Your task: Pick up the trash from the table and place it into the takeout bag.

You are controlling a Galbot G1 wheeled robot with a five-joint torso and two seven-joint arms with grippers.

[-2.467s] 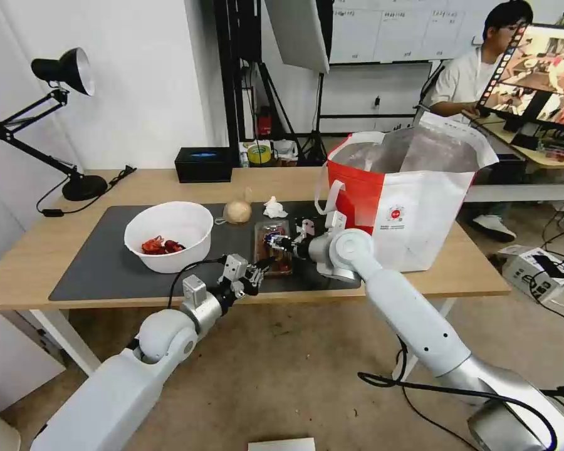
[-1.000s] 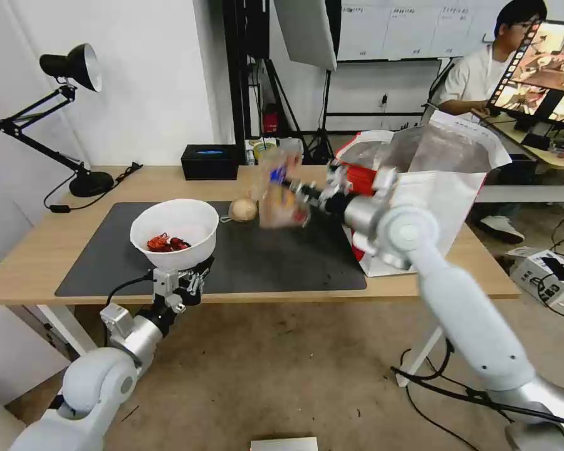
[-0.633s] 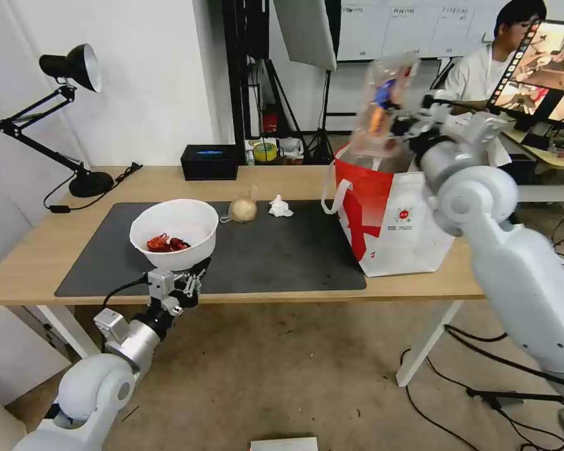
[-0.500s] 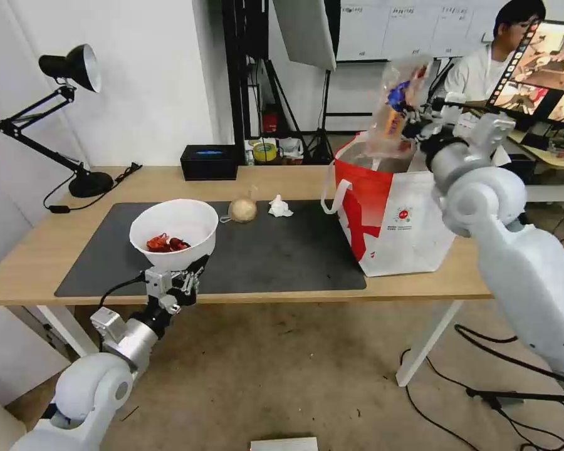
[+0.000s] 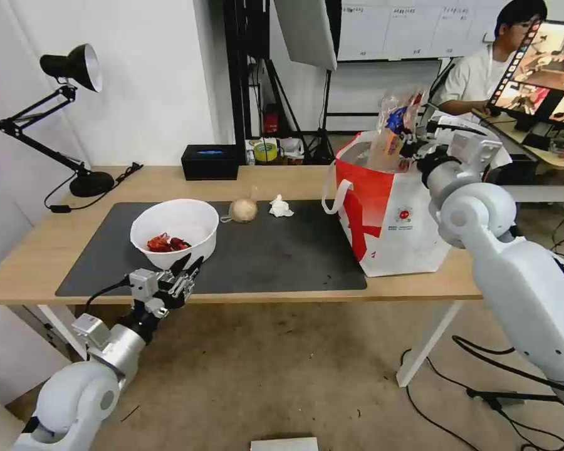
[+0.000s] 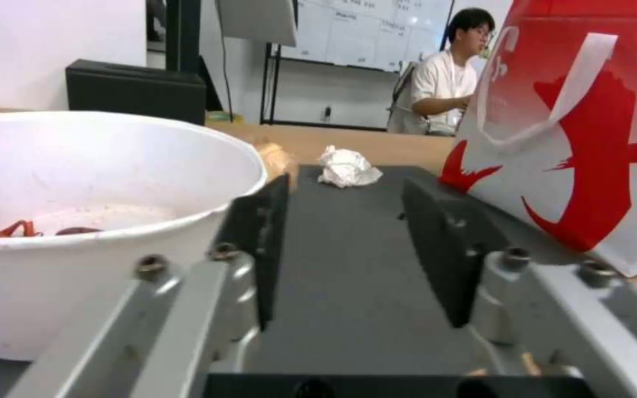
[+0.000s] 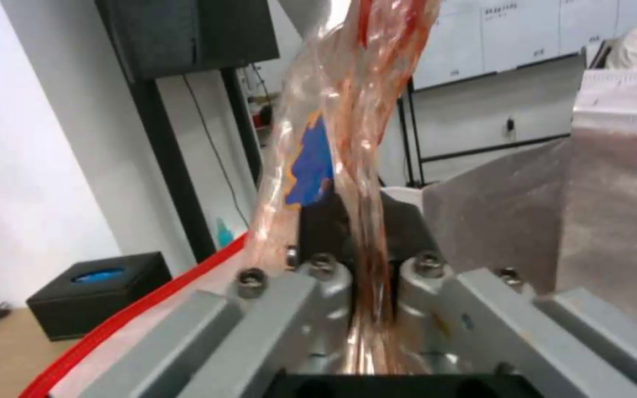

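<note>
Clear crinkled plastic tray (image 5: 395,128) pinched by right gripper (image 5: 412,134) above foil-lined takeout bag (image 5: 391,216).

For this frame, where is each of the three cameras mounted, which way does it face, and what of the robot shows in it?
Head: up high, looking down at the table; both arms show.
Left wrist: low at the table's near edge, facing along the mat past the open left claw; white bowl beside it.
Right wrist: over the takeout bag, right claw shut on the clear tray.
Shared: head and left wrist both show the crumpled tissue.

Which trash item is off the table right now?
The clear plastic tray, gripped by the right gripper above the takeout bag; bowl, wrapped lump, tissue sit on the mat.
</note>
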